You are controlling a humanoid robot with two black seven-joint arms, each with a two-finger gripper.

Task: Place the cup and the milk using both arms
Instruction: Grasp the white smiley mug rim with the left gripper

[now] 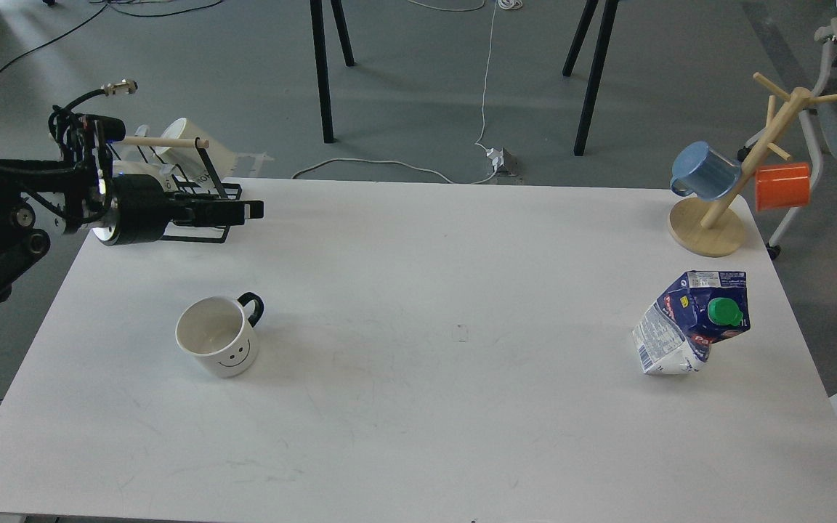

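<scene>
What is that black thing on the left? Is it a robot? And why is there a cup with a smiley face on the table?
Yes, it is a robot! The picture comes from a camera in the robot's head, looking down at a white table. The black thing is the robot's left arm, and its end is the left gripper, a two-fingered hand. It holds nothing and hangs above the table. I cannot tell if its fingers are open or shut. The right arm is not in the picture.

On the table stands the cup, white with a black handle and a smiley face. It looks empty. Far to the right stands the milk, a dented blue-and-white carton with a green cap. In the back right corner is a wooden mug tree with a blue mug and an orange mug hanging on it.
</scene>
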